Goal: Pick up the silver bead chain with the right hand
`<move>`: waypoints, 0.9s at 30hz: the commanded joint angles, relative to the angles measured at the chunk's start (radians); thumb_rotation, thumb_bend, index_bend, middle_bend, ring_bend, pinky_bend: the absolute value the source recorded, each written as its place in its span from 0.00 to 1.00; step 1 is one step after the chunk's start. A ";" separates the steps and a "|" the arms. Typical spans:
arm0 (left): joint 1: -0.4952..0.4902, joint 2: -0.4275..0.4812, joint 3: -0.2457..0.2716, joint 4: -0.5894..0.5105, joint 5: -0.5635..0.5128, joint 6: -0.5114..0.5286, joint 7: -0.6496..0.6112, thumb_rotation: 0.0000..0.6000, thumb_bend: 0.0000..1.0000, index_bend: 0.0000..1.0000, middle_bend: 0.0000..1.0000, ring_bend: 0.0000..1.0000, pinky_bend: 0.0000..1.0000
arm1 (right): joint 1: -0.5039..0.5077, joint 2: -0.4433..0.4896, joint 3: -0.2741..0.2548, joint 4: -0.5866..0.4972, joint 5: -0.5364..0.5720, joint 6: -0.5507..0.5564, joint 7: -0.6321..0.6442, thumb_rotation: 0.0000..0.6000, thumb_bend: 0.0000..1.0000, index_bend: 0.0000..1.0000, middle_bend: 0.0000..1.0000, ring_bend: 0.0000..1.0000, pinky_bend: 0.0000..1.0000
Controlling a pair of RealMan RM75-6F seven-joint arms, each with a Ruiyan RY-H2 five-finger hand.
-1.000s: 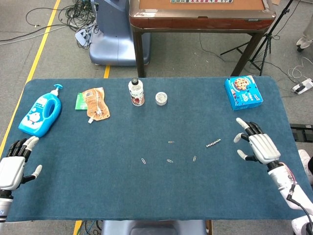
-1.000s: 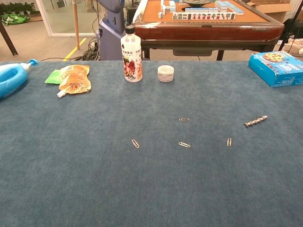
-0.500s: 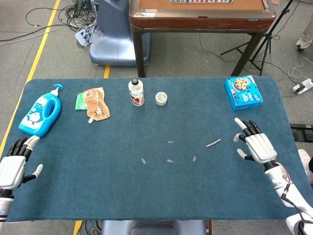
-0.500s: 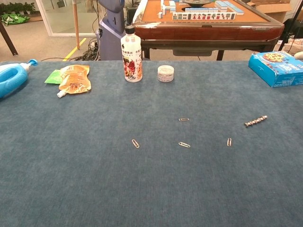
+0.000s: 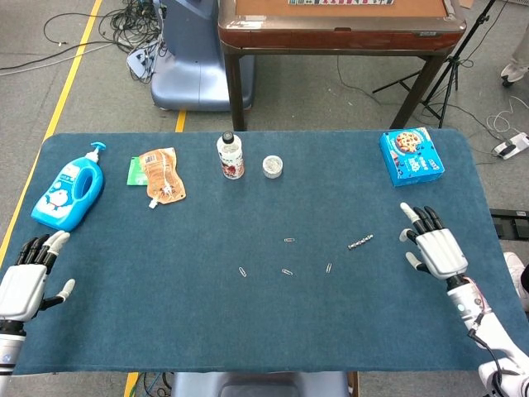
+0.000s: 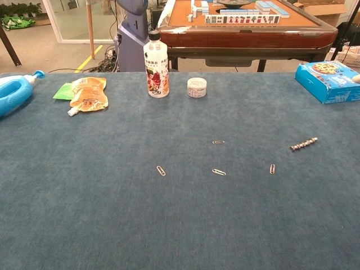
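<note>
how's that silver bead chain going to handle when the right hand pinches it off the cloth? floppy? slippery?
Probably floppy: the silver bead chain is a short string of small linked beads, so it should sag from wherever it is pinched. Likely light and low on the blue table cloth, giving the right hand little to catch. The shiny metal may slip between fingers.

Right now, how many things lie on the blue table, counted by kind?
Paper clips: 4
Silver bead chain: 1
Blue pump bottle: 1
Orange pouch: 1
Green packet: 1
White bottle: 1
Small jar: 1
Blue cookie box: 1
Total: 11
</note>
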 commanded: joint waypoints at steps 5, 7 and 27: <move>0.004 0.007 -0.003 0.000 -0.010 0.002 -0.011 1.00 0.36 0.05 0.00 0.00 0.00 | 0.040 -0.123 -0.007 0.167 -0.008 -0.039 0.075 1.00 0.32 0.45 0.00 0.00 0.00; 0.005 0.010 -0.003 0.001 -0.009 0.004 -0.016 1.00 0.36 0.05 0.00 0.00 0.00 | 0.047 -0.144 -0.008 0.199 -0.010 -0.041 0.088 1.00 0.32 0.45 0.00 0.00 0.00; 0.005 0.017 -0.004 0.007 -0.012 -0.002 -0.039 1.00 0.36 0.05 0.00 0.00 0.00 | 0.114 -0.267 -0.016 0.393 -0.008 -0.101 0.205 1.00 0.32 0.45 0.00 0.00 0.00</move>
